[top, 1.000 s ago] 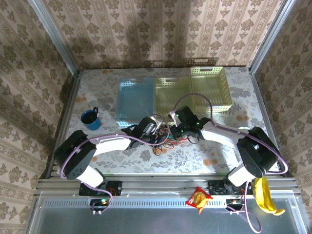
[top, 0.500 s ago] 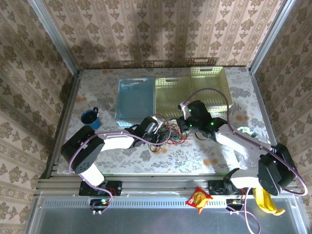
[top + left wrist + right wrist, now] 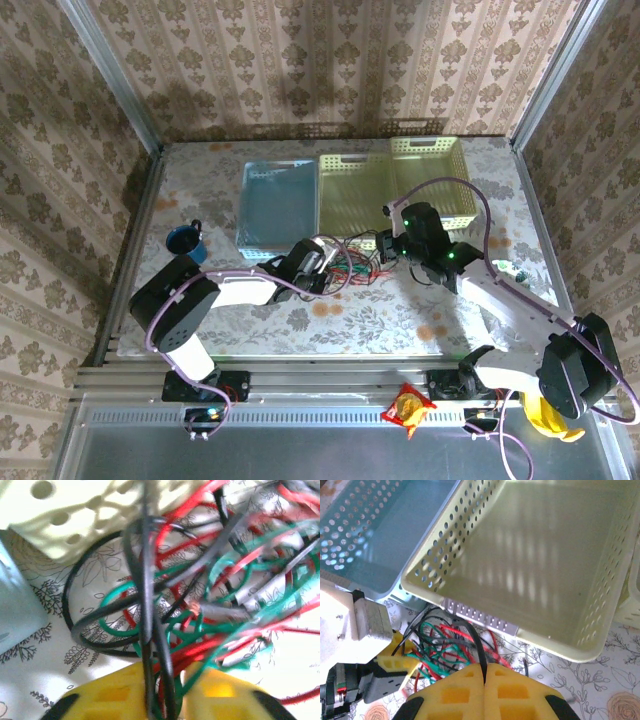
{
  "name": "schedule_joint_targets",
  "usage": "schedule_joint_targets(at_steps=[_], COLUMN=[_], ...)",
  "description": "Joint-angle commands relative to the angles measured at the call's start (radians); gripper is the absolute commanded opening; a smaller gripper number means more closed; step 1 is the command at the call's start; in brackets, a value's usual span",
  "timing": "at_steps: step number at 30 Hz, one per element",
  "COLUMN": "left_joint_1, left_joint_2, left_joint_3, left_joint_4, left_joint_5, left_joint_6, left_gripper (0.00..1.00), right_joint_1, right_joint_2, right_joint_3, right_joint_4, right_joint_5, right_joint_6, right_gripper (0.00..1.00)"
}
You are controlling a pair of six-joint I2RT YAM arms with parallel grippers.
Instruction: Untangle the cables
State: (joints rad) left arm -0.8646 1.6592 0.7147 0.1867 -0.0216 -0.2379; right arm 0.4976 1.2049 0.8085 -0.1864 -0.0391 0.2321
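Wallpapered walls (image 3: 300, 60) ring a floral-patterned table top (image 3: 200, 330), and at its far side sits our landmark, the big pale yellow perforated plastic basket (image 3: 355, 195). Just left of it is a light blue perforated basket (image 3: 278, 200), and just right of it a second yellow basket (image 3: 432, 180). Down to the action! In front of the landmark basket's near rim, the left gripper (image 3: 167, 682) has its yellow pads (image 3: 105, 700) pinched nearly together on black and green strands. The right gripper (image 3: 484, 670), by the basket's near right corner, is clamped tight on one black strand. Between the two, just off that near rim, lies the tangle of thin black, red and green cables (image 3: 350, 268). Well left of the basket stands a small dark blue mug (image 3: 185, 245).
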Motion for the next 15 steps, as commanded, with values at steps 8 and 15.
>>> schedule_joint_targets(at_steps=[8,15], left_joint_1=[-0.003,-0.014], left_joint_2=[0.013,0.027], left_joint_3=[0.0,0.011], left_joint_4=[-0.061,-0.068], left_joint_5=[0.007,-0.003], left_joint_6=[0.029,0.031], left_gripper=[0.0,0.0], right_joint_1=[-0.002,-0.004], right_joint_2=[0.023,0.062], right_joint_3=[-0.09,-0.08], right_joint_4=[-0.07,-0.095], right_joint_5=[-0.038,-0.072], right_joint_6=[0.053,0.052], right_gripper=[0.5,0.52])
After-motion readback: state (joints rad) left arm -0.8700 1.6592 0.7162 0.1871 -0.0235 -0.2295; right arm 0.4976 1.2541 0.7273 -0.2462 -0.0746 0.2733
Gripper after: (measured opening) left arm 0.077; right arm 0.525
